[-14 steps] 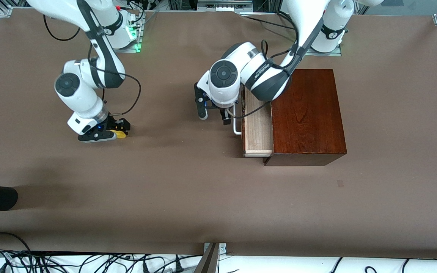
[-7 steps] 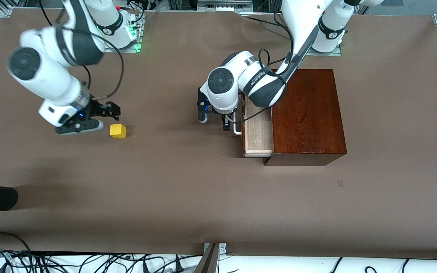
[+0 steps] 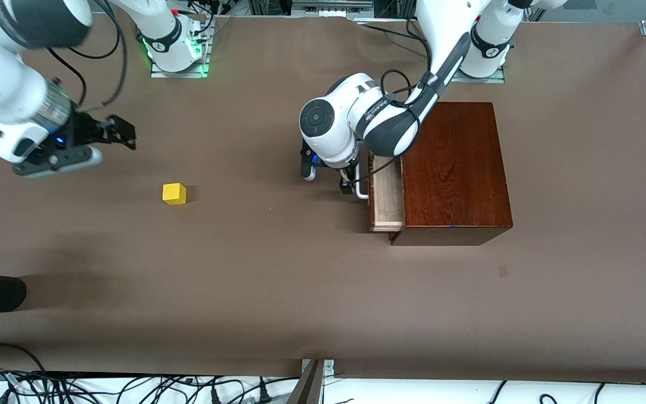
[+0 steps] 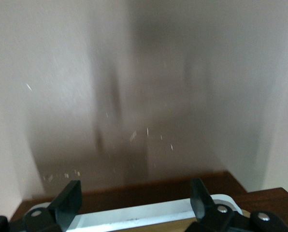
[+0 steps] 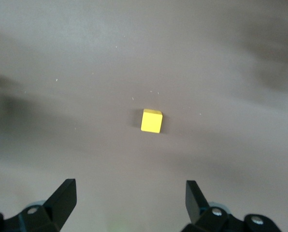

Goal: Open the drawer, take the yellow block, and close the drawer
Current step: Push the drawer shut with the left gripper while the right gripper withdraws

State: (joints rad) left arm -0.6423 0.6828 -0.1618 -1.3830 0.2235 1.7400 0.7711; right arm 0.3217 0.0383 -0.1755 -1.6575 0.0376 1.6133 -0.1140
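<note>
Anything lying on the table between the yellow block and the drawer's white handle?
Nothing: in the front view only bare brown table runs from the yellow block to the drawer's handle, where the left end effector sits.

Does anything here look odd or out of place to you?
Little stands out. The drawer juts partway out of the wooden box, with the left end effector at its white handle. The yellow block sits alone on the table, upright and undamaged.
</note>
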